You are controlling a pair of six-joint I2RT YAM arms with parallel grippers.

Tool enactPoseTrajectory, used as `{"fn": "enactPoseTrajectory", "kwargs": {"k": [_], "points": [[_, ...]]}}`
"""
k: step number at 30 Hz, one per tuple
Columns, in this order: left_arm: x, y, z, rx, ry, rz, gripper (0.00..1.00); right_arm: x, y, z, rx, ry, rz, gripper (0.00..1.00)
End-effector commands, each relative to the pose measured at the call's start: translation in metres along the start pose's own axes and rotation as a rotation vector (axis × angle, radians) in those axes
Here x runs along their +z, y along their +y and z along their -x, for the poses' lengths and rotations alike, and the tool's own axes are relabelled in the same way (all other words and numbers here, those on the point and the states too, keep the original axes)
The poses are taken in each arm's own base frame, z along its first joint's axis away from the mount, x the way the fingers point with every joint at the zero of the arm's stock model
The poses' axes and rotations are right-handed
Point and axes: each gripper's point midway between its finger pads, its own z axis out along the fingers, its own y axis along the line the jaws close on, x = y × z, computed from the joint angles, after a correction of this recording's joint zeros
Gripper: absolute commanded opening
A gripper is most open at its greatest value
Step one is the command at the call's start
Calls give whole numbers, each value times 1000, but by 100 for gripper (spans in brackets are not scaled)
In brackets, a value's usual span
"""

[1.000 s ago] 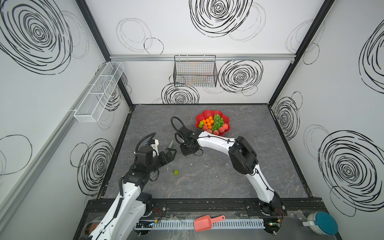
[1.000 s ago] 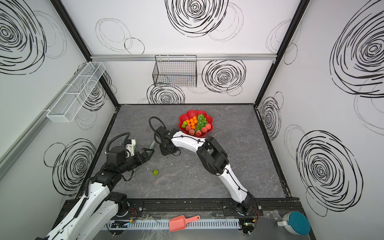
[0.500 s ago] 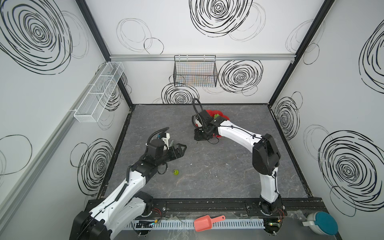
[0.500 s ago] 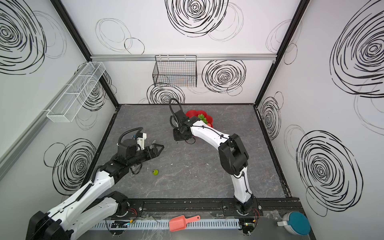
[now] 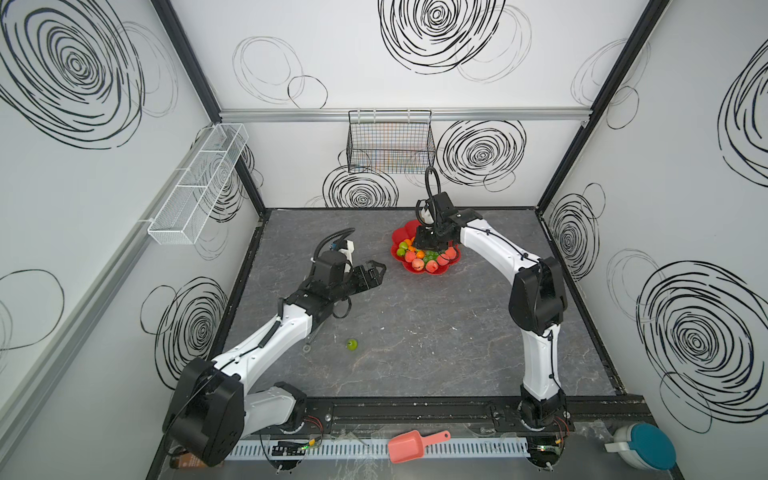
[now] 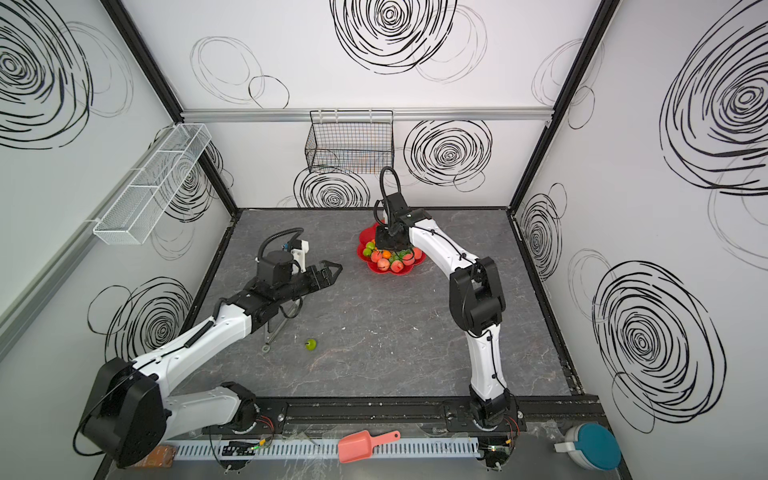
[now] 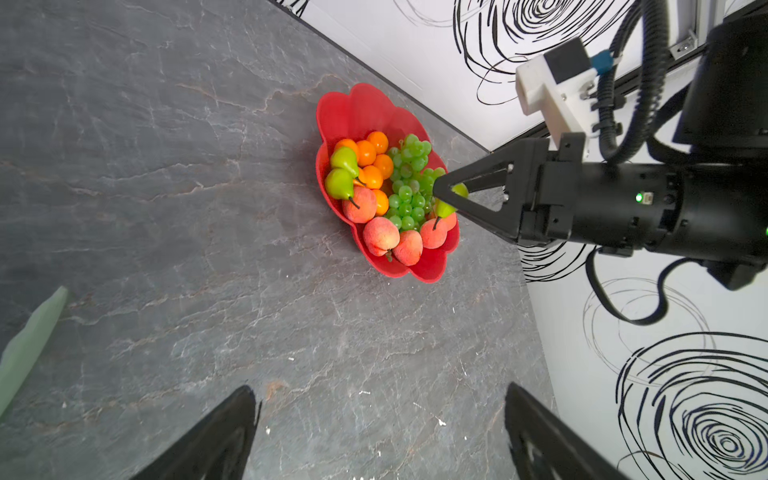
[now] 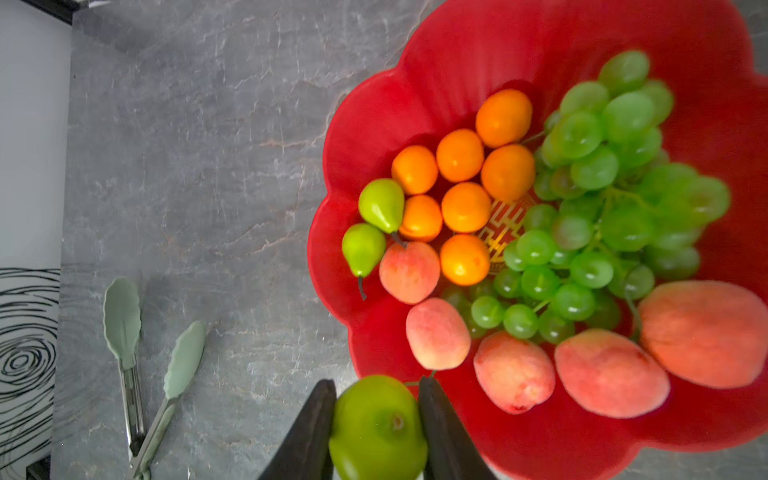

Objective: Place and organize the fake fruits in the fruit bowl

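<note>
The red flower-shaped fruit bowl stands at the back of the table. It holds oranges, green grapes, peaches and two pears. My right gripper hangs over the bowl's near rim, shut on a green pear. Another green pear lies alone on the table, nearer the front. My left gripper hovers open and empty left of the bowl, pointing at it.
Pale green tongs lie on the table under the left forearm. A black wire basket hangs on the back wall and a white mesh shelf on the left wall. A salmon-pink scoop lies outside the front rail.
My right gripper has carried the green pear from the left-middle of the table to above the bowl. The left arm has stretched forward toward the bowl.
</note>
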Motion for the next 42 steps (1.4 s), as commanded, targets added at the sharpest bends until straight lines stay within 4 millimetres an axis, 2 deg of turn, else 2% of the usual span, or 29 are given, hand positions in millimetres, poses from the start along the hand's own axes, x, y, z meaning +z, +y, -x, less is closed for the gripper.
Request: {"fn": "enactPoseTrajectory", "kwargs": {"k": [1,6,15,24,33,42], "points": [[7,-22,29,50,-71,-61,96,8,-5,18,2,-16,9,33],[25,-22,40,51,-65,-64,96,21,-14,42,37,-48,16,33],[46,-18,55,41,-62,-62,96,53,-16,67,71,-104,80,33],[54,-15,56,40,-50,-64,96,76,-13,87,96,-152,124,34],[54,-12,52,38,-38,-59,96,97,-17,85,113,-147,130,35],[52,-11,51,38,-39,-59,96,97,-2,85,85,-148,178,35]]}}
